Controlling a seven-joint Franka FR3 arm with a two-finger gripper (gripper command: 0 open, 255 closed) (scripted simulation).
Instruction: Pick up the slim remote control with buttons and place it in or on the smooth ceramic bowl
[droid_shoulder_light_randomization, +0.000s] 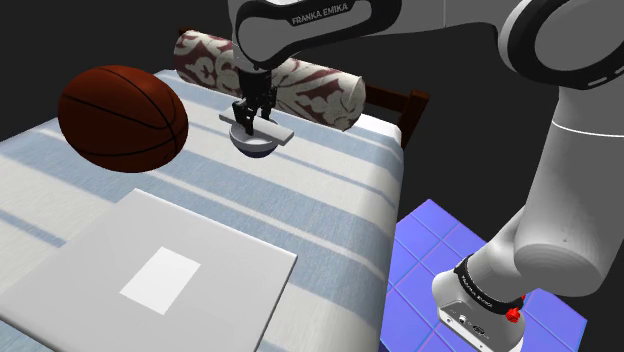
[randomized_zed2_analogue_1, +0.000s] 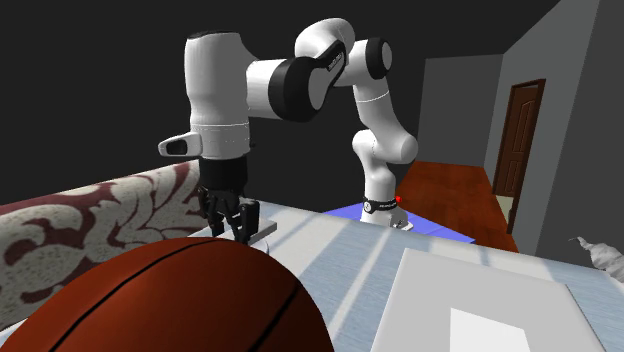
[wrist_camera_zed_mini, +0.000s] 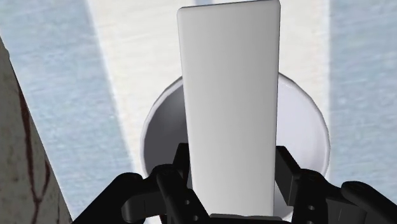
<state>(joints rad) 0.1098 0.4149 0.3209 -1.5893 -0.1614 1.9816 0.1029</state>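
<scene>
The gripper (wrist_camera_zed_mini: 232, 181) pinches the remote (wrist_camera_zed_mini: 229, 83) across its narrow width above the bowl (wrist_camera_zed_mini: 306, 127); likely stiff, light, slippery-faced.

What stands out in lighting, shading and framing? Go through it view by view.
Shoulder view: the basketball is darker below than on top. Second exterior view: the basketball looms close to the camera, cut off by the frame. Wrist view: the white remote is evenly lit, and the bowl is greyer on one side of it.
</scene>
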